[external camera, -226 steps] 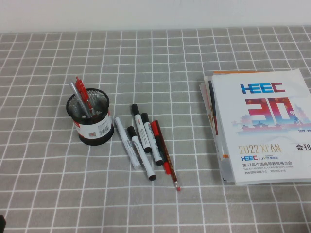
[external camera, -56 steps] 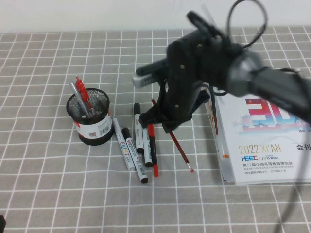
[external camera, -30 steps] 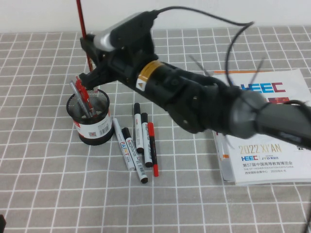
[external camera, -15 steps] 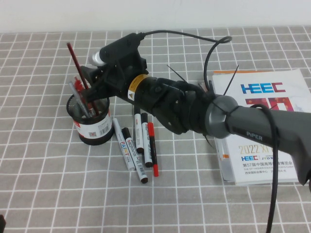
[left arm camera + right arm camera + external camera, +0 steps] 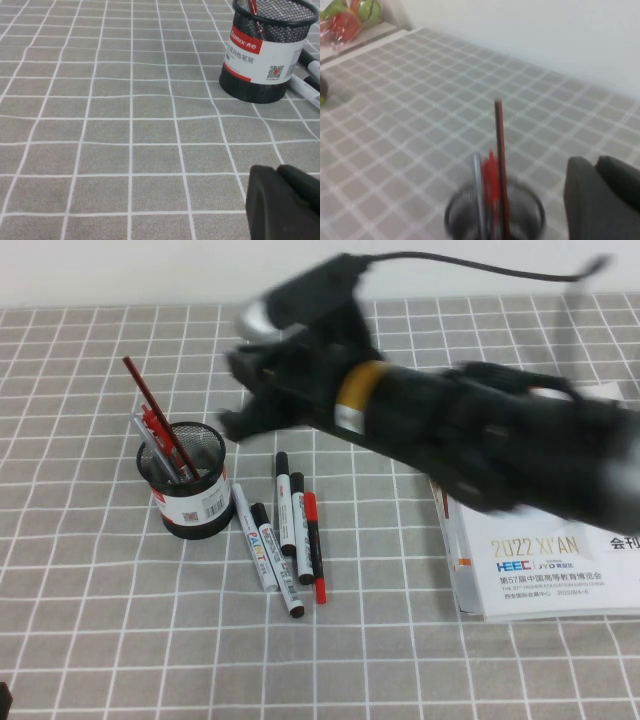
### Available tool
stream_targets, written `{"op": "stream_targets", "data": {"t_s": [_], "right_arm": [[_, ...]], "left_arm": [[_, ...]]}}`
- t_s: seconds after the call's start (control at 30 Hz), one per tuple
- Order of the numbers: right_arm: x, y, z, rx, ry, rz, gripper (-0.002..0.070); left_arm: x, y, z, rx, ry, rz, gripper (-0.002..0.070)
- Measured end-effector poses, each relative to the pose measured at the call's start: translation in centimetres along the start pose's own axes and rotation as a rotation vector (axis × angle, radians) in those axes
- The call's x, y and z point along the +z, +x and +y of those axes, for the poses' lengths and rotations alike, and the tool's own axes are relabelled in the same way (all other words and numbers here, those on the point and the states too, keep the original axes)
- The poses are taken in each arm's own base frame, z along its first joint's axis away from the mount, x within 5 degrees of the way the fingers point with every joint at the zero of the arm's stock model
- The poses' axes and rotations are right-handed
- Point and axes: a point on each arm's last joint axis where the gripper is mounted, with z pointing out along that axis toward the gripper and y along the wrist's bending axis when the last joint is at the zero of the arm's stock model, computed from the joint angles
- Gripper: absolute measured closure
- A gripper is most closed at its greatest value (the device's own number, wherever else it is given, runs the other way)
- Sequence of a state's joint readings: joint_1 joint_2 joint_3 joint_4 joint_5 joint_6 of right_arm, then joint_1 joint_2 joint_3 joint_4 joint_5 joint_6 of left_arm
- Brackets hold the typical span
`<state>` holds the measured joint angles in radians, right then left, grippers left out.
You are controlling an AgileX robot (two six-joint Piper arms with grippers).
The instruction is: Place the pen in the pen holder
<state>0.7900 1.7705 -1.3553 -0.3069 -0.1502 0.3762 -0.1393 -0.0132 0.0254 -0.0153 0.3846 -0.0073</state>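
Note:
The pen (image 5: 148, 400), a thin dark-red stick, stands in the pen holder (image 5: 190, 490) and leans to the left, free of any gripper. It also shows in the right wrist view (image 5: 498, 150), upright in the black mesh holder (image 5: 495, 217). My right gripper (image 5: 234, 390) is blurred, up and to the right of the holder, apart from it. Its fingers (image 5: 590, 200) lie together and hold nothing. My left gripper (image 5: 276, 169) is shut and empty, low over the cloth, well short of the holder (image 5: 265, 55).
A red pen and a silver pen (image 5: 150, 435) also stand in the holder. Several markers (image 5: 285, 540) lie on the cloth right of it. A stack of booklets (image 5: 545, 560) lies at the right, partly under the right arm.
The right gripper has let go of the pen, which now leans in the holder. The arm has pulled back up and to the right.

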Motion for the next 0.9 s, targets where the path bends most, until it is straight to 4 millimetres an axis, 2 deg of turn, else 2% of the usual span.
{"op": "stream_targets", "data": {"t_s": [0.23, 0.43, 0.63, 0.9], "right_arm": [[-10.4, 0.9, 0.3, -0.036, 0.012, 0.047, 0.0688], [-17.4, 1.9, 0.2, -0.062, 0.048, 0.072, 0.0688], [-22.0, 3.5, -0.1, -0.161, 0.091, 0.107, 0.0688], [-26.3, 3.7, -0.3, -0.213, 0.134, 0.056, 0.0688]], "left_arm": [[0.0, 0.0, 0.0, 0.0, 0.0, 0.0, 0.0681], [0.0, 0.0, 0.0, 0.0, 0.0, 0.0, 0.0681], [0.0, 0.0, 0.0, 0.0, 0.0, 0.0, 0.0681], [0.0, 0.0, 0.0, 0.0, 0.0, 0.0, 0.0681]]}}
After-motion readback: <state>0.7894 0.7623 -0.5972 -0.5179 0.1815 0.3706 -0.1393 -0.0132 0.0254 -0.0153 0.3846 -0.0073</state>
